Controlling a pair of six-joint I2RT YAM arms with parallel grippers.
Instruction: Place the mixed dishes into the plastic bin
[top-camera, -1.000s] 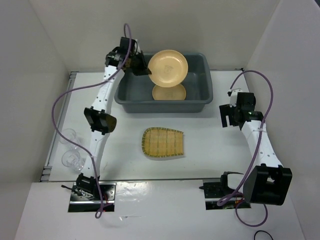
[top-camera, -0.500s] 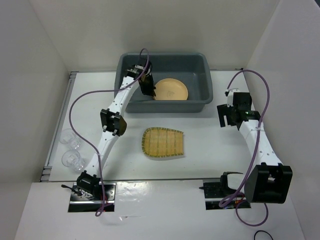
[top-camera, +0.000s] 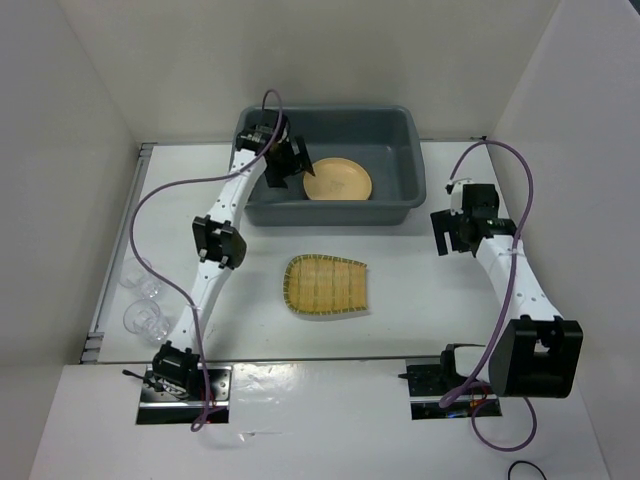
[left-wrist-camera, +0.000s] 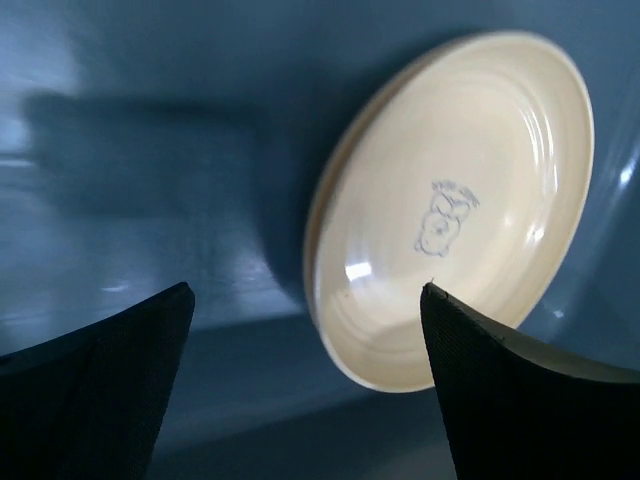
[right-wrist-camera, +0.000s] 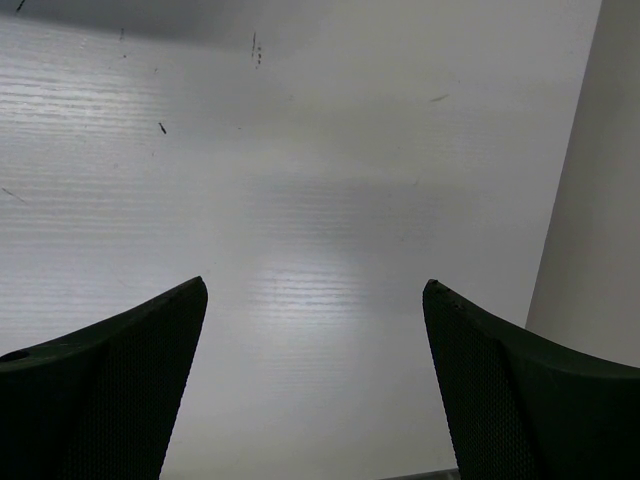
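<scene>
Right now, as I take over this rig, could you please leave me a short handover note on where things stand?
Left gripper: open, holding nothing, inside the left part of the plastic bin.
Right gripper: open, empty, over the bare table to the right of the bin.
Done: a tan plate lies in the bin. The left wrist view shows a second rim under it, probably the other plate.
Left: the bamboo tray lies on the table in front of the bin, and the clear cups stand at the table's left edge. Neither is in the bin yet.

Clear cups (top-camera: 143, 318) faint, details indistinct
</scene>
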